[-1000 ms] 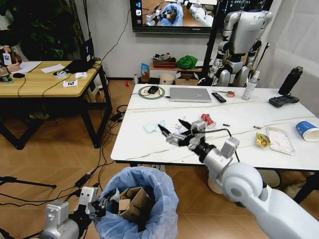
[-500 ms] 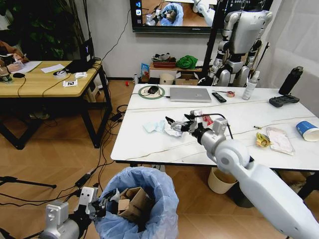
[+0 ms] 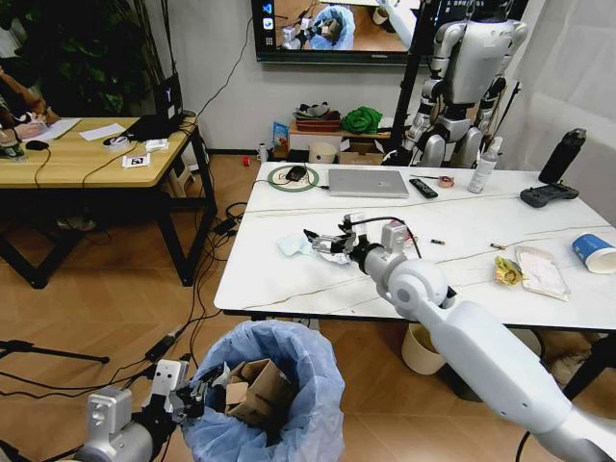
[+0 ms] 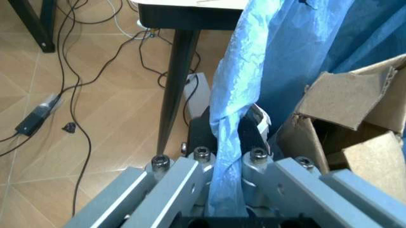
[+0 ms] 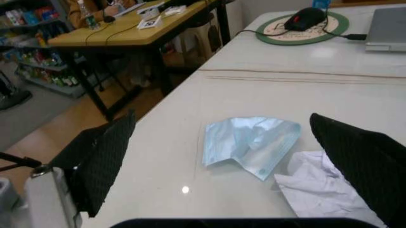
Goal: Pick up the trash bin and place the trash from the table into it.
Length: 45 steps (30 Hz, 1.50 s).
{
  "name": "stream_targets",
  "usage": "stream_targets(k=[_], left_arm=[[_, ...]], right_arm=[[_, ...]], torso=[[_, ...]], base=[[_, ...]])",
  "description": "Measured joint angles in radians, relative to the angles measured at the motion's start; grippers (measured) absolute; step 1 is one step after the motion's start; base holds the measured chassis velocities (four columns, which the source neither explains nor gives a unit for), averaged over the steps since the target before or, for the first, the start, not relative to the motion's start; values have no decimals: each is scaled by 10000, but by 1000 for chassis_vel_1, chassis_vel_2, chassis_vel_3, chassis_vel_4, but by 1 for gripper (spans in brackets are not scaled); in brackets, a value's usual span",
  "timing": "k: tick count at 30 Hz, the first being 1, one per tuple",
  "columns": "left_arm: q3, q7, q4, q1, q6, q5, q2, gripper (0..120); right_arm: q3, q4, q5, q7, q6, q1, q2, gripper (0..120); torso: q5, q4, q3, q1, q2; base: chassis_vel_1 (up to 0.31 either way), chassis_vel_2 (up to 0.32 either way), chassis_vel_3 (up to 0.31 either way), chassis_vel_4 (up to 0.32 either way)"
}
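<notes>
Mid-cleanup at the marble-top bench (image 3: 289, 279): the right pincer (image 3: 320, 243) is reaching out over the bench w/ its black fingers (image 5: 101, 156) spread wide and nothing between them, hovering just above two scraps near the bench's left side, a pale-blue face mask and, touching it, a crumpled white paper (image 5: 317, 190). Below the bench's near edge, the left pincer (image 4: 228, 156) is gripping a bunched fold of the blue liner at the rim of the trash bin (image 3: 279, 385), holding the bin up off the floor beside the bench's front. Torn brown cardboard (image 3: 255, 395) is already sitting inside the bin, so the job looks part done: bin picked up, at least one piece dumped. Plenty seems left. A crushed red can (image 3: 401, 232) is lying just beyond the right arm, toward the bench's middle; a yellow wrapper (image 3: 506, 270) and a clear packet (image 3: 541, 270) are lying side by side toward the bench's right end, w/ a blue-white paper cup (image 3: 593, 252) at the far right edge. By this count roughly a half-dozen bits are still on the bench, and the blue mask and white paper under the open pincer appear next in line. Laptop (image 3: 367, 183), remote (image 3: 422, 188) and black controller (image 3: 548, 195) along the bench's far side aren't trash.
</notes>
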Motion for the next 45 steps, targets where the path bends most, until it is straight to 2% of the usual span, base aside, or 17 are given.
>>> stream_targets(k=[19,45], left_arm=[[7,14,0,-104,0,-55,-7,0],[-72,15,0,-181,0,-173,-16,0]], right_arm=[[-1136,-1480,23,-789,156,698,923,100],[-1210,-3497,-426,-942,240,1505,1963,100]], torso=[[0,1,0,0,0],[1,0,0,0,0]], base=[[0,0,0,0],[0,0,0,0]])
